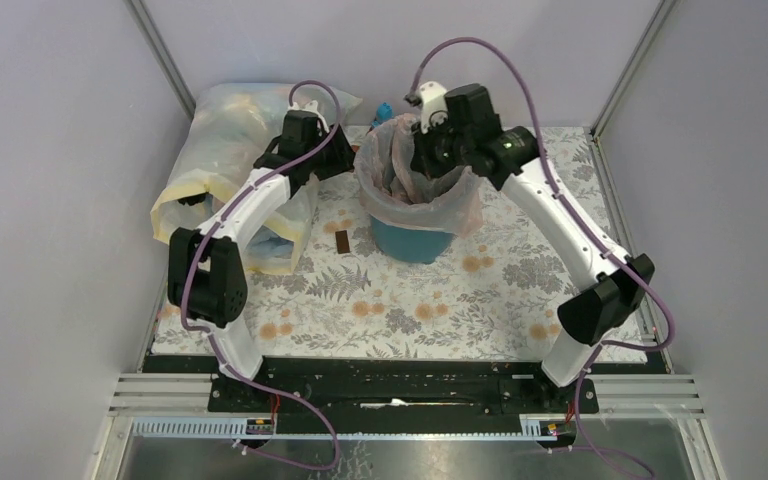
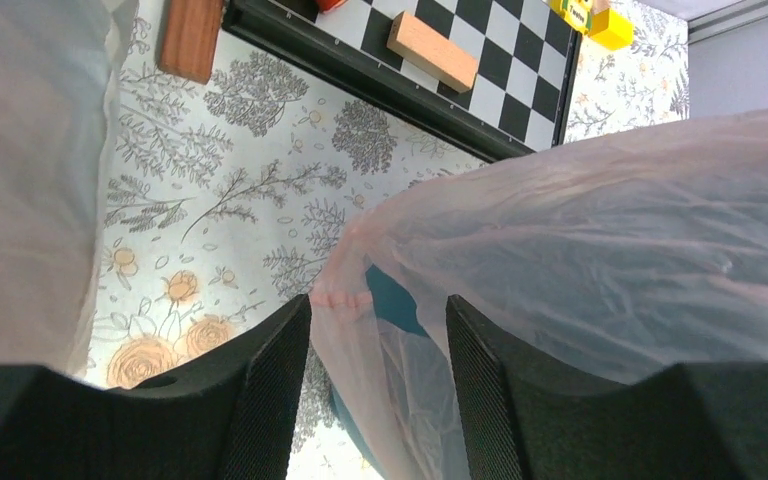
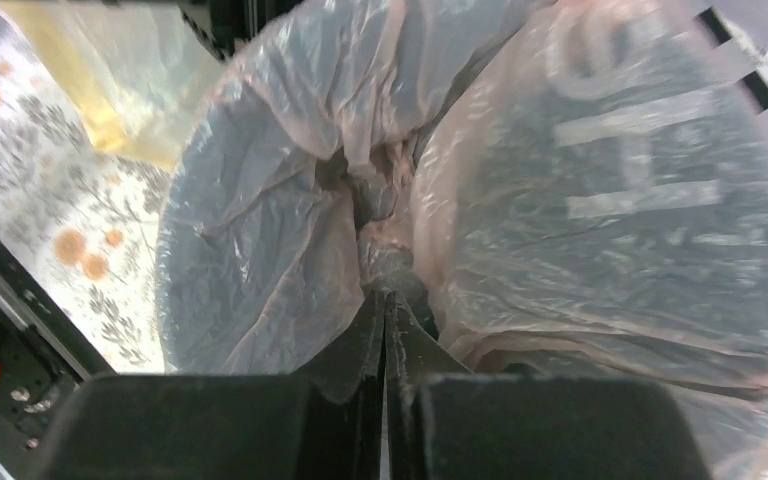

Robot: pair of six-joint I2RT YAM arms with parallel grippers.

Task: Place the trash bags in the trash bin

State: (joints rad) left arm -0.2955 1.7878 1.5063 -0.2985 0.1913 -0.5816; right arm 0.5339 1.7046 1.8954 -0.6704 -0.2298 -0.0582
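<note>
The teal trash bin stands at the table's back centre. A pale-pink trash bag lines it and hangs over its rim. My left gripper is at the bin's left rim. In the left wrist view it is open, and the bag's hanging edge runs loosely between its fingers, with teal bin wall behind. My right gripper reaches down into the bin's mouth. In the right wrist view it is shut, its tips bare in front of gathered folds of the bag at the middle.
A large yellowish-white sack lies left of the bin, under my left arm. A small brown block lies by the bin's base. The left wrist view shows a checkerboard, a wooden block, a brown block and yellow pieces.
</note>
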